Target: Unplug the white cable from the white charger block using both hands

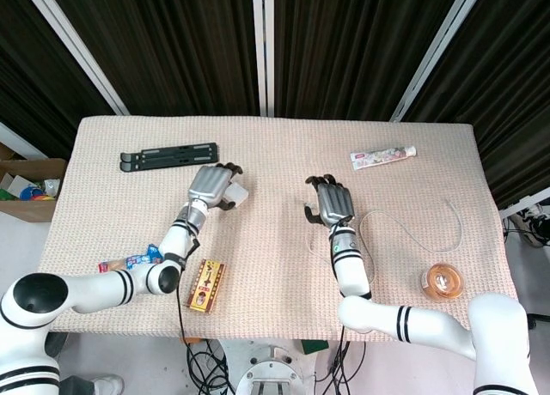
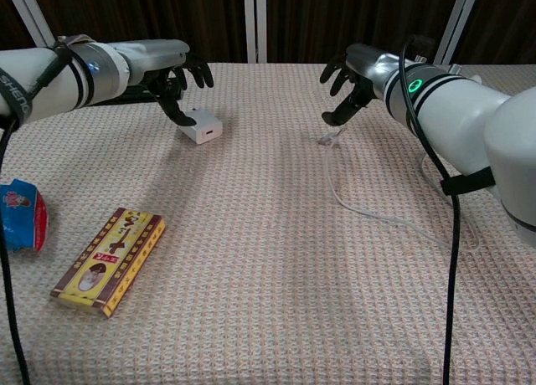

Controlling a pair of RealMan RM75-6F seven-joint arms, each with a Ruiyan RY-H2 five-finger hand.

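Lying nearest on worktop [image 2: 276, 318]: yellow box [image 2: 109, 260] & blue packet [image 2: 21, 216]. White cable [image 2: 368, 202] loose on cloth, plug end below right hand [image 2: 350, 77], fingers spread, empty. White charger block [image 2: 201, 125] sits unplugged under left hand [image 2: 174, 77], fingers open. Black stand [image 1: 168, 157] at back.

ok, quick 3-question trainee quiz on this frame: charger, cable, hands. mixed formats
1. True or false: the white cable is plugged into the white charger block.
2. Which item lies nearest the table's front edge in the chest view? A) toothpaste tube B) yellow box C) black stand
3. Fill in: the cable's plug end lies on the table just below the ___ hand.

Key
1. False: they lie apart on the table, with the left hand over the block.
2. B
3. right: the right hand is open above it.
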